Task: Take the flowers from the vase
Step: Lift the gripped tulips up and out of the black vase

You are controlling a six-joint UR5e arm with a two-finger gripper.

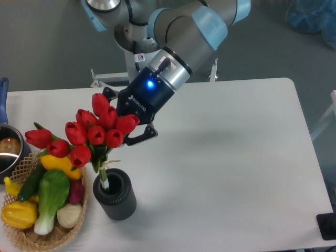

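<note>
The flowers [89, 137], a bunch of red tulip buds with green leaves, are above the vase [115, 195], a short dark ribbed cylinder near the table's front left. Their green stems go down to the vase mouth. My gripper [116, 119] reaches down from the upper right, right behind the top buds. One finger [140, 135] shows to the right of the buds and the other [107, 93] above them. The buds hide the fingertips, so I cannot tell whether they touch the flowers.
A woven basket [21, 237] with yellow, green and white vegetables sits at the front left, below the flowers' left side. A metal pot [8, 149] with a blue handle is at the left edge. The white table [226, 157] stretches to the right.
</note>
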